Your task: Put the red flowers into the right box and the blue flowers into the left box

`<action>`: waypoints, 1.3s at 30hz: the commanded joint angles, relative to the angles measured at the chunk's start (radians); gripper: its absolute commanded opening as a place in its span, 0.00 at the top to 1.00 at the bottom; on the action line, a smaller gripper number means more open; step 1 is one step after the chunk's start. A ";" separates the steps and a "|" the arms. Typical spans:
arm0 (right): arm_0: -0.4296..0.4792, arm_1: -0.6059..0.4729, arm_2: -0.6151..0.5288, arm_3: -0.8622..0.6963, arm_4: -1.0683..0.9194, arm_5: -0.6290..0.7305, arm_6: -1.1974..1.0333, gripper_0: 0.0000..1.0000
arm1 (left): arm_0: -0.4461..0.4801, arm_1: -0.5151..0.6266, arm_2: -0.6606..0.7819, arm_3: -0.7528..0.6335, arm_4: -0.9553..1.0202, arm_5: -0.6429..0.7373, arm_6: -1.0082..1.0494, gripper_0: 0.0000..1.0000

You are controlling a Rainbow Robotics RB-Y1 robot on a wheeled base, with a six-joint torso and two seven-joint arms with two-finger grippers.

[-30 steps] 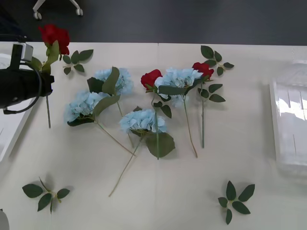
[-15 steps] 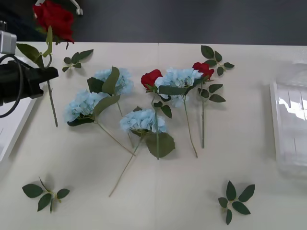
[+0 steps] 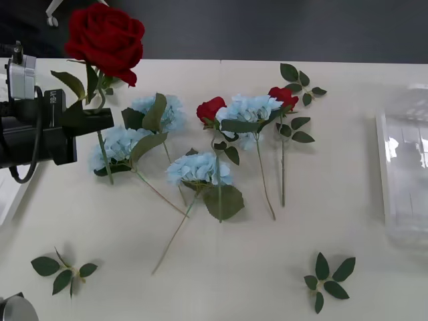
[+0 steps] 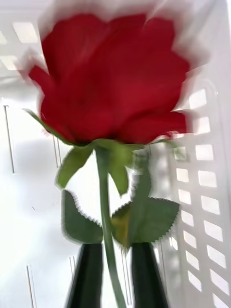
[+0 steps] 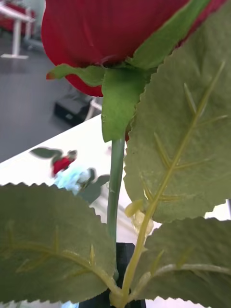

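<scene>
Right box (image 3: 401, 180) sitting at right edge of table (image 3: 267, 267). Four blue flowers (image 3: 198, 168) lying mid-table, two red flowers (image 3: 210, 110) lying among them. Your left gripper (image 3: 93, 122) is holding third rose (image 3: 105, 37) raised at table's left, fingers pinching stem. Your right gripper (image 4: 117, 252) is letting go of stem of fourth rose (image 4: 110, 82), slotted white box wall behind it.

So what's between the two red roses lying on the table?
A fluffy blue flower lies between the left red rose and the right red rose. The front view shows it.
</scene>
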 commanded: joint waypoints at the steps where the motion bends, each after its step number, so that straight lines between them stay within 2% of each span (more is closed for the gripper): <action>1: -0.009 -0.006 -0.004 -0.015 -0.001 -0.011 0.005 0.17 | -0.069 -0.028 -0.004 -0.032 0.048 0.050 -0.054 1.00; 8: -0.012 -0.006 -0.006 -0.018 -0.020 -0.010 0.012 0.17 | -0.148 -0.123 -0.029 -0.027 0.099 0.085 -0.053 1.00; 13: -0.038 -0.006 -0.006 -0.025 -0.116 0.007 0.020 0.17 | -0.201 -0.177 -0.053 -0.026 0.080 0.133 -0.051 1.00; 18: -0.089 0.003 -0.020 -0.068 -0.172 0.120 0.018 0.17 | -0.235 -0.243 -0.078 -0.027 0.011 0.156 -0.054 1.00; 23: -0.109 0.003 -0.032 -0.137 -0.198 0.197 0.023 0.17 | -0.263 -0.243 -0.121 -0.026 -0.062 0.157 -0.059 1.00; 29: -0.179 0.006 -0.035 -0.253 -0.261 0.351 0.031 0.17 | -0.267 -0.243 -0.158 -0.024 -0.085 0.156 -0.057 1.00; 34: -0.251 0.009 0.069 -0.408 -0.268 0.429 0.012 0.17 | -0.267 -0.243 -0.164 -0.012 -0.078 0.156 -0.056 1.00; 37: -0.251 0.007 0.135 -0.503 -0.290 0.389 0.006 0.17 | -0.267 -0.243 -0.164 -0.012 -0.078 0.156 -0.056 1.00; 39: -0.240 -0.019 0.194 -0.557 -0.339 0.309 -0.001 0.17 | -0.267 -0.243 -0.164 -0.012 -0.078 0.156 -0.056 1.00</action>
